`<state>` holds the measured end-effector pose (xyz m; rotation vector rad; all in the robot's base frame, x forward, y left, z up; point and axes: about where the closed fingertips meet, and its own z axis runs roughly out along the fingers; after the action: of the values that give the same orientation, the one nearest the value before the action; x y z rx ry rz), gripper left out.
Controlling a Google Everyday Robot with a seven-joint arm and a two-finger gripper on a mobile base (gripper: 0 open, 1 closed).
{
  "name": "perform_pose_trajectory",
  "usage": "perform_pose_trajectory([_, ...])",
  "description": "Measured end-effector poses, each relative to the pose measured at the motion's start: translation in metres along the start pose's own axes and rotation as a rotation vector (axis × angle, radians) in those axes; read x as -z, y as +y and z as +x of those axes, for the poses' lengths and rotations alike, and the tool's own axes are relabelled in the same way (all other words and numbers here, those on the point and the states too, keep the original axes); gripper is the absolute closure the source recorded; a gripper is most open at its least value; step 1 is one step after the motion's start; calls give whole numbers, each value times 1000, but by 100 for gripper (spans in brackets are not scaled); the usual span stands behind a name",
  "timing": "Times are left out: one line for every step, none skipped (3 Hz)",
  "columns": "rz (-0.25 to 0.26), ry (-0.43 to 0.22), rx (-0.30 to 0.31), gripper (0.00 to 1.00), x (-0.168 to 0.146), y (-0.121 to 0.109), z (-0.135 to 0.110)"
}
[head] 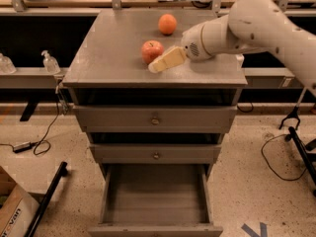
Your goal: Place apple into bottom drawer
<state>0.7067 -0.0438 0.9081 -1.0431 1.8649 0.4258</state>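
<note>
Reaching over the grey metal desk [108, 58], above the open grey bottom drawer [155, 196], my cream hand [158, 65] is just beside the small red apple [152, 51]; apart or together, I cannot tell. Nudged sideways by a poorly centred approach, that apple could roll away.

On the grey cabinet's top [106, 53], the gripper [159, 65] sits just beside the apple's [151, 50] near-right side, an orange [167, 23] lies farther back, and the bottom drawer [155, 197] stands open below.

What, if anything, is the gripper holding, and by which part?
Nothing: the gripper sits against the small red apple at its lower right side on the grey cabinet top, but no hold is visible.
</note>
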Motion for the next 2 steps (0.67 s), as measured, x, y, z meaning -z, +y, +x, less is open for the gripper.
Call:
perform_pose_trajectory([-21, -24, -40, 0, -30, 0, 3])
perform_pose_trajectory([-16, -51, -75, 0, -67, -11, 3])
